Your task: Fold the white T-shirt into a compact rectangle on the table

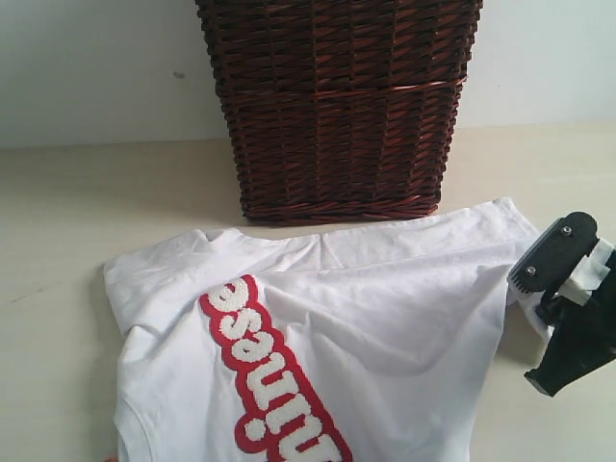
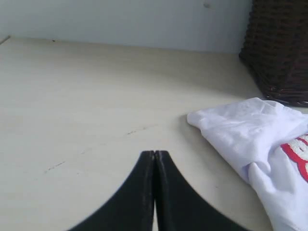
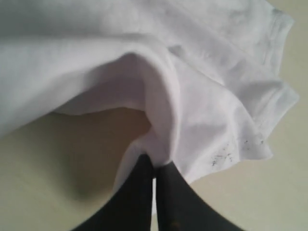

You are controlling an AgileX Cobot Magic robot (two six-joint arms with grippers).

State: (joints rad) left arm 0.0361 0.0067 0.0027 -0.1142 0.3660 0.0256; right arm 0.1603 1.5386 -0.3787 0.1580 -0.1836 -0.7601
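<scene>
The white T-shirt [image 1: 385,318] lies spread and rumpled across the middle of the pale worktop [image 1: 58,241], its near part running out of the exterior view toward the worktop's near edge. A red band [image 1: 274,380] of puffy white letters slants over the cloth, from the shirt's middle left down toward the near edge. Since that band slants, the garment's long axis lies askew to the worktop's edges, running from the near left toward the far right. Which end is the neck cannot be told.

Off the shirt's left side, the left pincer [image 2: 154,153] hangs over bare worktop with its black fingers pressed together on nothing, well apart from the shirt's nearest corner.

At the shirt's right side, the right pincer [image 3: 155,166] is closed on a fold of the white cloth, lifting it so that a hollow shows between fabric and worktop. A stitched hem corner [image 3: 269,106] with a few dark specks droops just beside the grip.

Farther back, the shirt's far edge reaches almost to the foot of a dark brown wicker basket [image 1: 337,106]. The basket stands upright at the worktop's far edge, against a plain pale wall [image 1: 96,67].
</scene>
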